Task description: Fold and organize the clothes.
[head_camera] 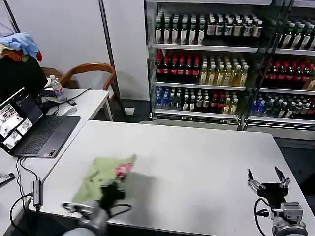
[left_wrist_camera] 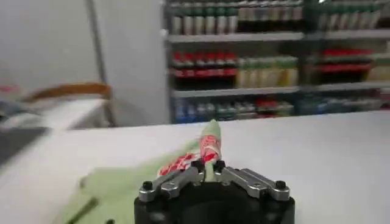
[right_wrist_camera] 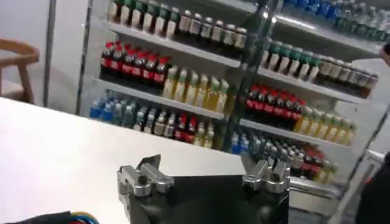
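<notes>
One pinch point is all that's holding this fold, honestly. Left gripper [left_wrist_camera: 208, 165] is clamped on a raised bit of the green polo shirt [head_camera: 101, 176], right by the red chest print, at the near-left corner of the white table [head_camera: 197, 162]. Thin soft fabric could slip out mid-fold, or the whole shirt could drag and bunch up near the table edge. Right gripper [head_camera: 268, 181] sits spread wide, empty, over the near-right side.
</notes>
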